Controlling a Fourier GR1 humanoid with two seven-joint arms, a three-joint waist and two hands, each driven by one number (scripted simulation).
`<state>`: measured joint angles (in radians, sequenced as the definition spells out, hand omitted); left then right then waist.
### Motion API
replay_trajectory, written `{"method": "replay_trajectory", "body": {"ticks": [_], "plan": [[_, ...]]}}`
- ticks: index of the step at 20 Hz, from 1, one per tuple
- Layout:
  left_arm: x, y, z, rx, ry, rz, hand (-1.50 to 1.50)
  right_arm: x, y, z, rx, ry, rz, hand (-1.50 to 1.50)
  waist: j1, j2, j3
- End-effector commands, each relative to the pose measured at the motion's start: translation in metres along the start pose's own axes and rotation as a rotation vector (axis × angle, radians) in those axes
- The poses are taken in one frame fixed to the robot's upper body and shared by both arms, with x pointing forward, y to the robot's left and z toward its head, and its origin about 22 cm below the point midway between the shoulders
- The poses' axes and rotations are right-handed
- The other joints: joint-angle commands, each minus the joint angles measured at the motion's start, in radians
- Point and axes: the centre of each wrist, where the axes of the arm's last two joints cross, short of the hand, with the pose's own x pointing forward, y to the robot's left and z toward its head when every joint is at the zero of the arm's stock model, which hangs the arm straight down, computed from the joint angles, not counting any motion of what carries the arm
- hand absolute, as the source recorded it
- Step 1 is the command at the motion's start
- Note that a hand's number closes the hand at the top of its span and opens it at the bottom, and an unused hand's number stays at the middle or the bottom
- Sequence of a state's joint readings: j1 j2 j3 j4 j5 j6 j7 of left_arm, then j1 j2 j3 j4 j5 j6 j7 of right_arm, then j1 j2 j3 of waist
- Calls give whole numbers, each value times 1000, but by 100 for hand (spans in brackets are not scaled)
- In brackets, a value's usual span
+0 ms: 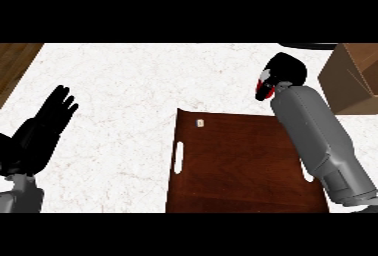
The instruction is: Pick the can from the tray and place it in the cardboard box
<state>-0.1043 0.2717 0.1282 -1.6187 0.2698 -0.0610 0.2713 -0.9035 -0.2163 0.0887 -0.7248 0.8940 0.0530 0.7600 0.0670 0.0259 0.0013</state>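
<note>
Right hand [284,72] fingers curled round the can [261,88], red and white showing under them, held over the bench [133,85] just beyond the tray's far right corner, short of the cardboard box [351,80] at the bench's right edge. Left hand [50,117] fingers straight, slightly spread, holding nothing, resting near the left edge. One can, one box, one brown tray [244,165]; box interior partly visible.

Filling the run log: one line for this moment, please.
stage: carrying | right hand: shut on can | heading: cardboard box | tray: vacated | left hand: resting open

Can [263,86] mostly hidden by right hand [286,70]
</note>
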Motion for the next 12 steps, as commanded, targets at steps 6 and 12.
{"method": "replay_trajectory", "body": {"ticks": [6,12], "plan": [[-4,5,18,22,6,-18,0,54,-68,9,-325,-63,-23,150,-17,-18,-1],[-5,13,10,43,21,-3,0,65,-122,18,-540,13,-91,150,-46,-22,-2]]}}
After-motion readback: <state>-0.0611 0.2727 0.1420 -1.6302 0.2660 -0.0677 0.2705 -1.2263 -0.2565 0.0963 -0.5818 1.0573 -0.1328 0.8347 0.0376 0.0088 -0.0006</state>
